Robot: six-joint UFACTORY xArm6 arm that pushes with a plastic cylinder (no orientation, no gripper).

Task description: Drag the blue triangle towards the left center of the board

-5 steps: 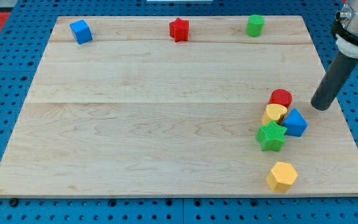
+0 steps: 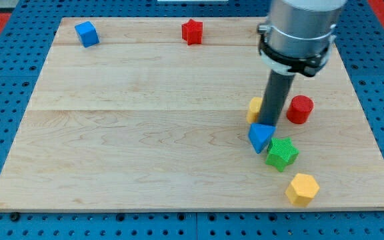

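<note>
The blue triangle [image 2: 260, 137] lies at the board's right of centre, point towards the view's bottom. My tip [image 2: 271, 124] rests right at its upper right edge, touching it. A green star [image 2: 282, 153] sits against the triangle's lower right. A yellow block [image 2: 254, 109] is partly hidden behind the rod on its left. A red cylinder [image 2: 300, 109] stands just right of the rod.
A yellow hexagon [image 2: 303, 189] lies near the bottom right edge. A blue cube [image 2: 86, 33] and a red star [image 2: 192, 31] sit along the top edge. The arm's body hides the top right. The wooden board [image 2: 145, 120] lies on a blue pegboard.
The rod moved left from the board's right side to the block cluster. The blue triangle, green star and yellow block shifted left; the green cylinder is now hidden by the arm.
</note>
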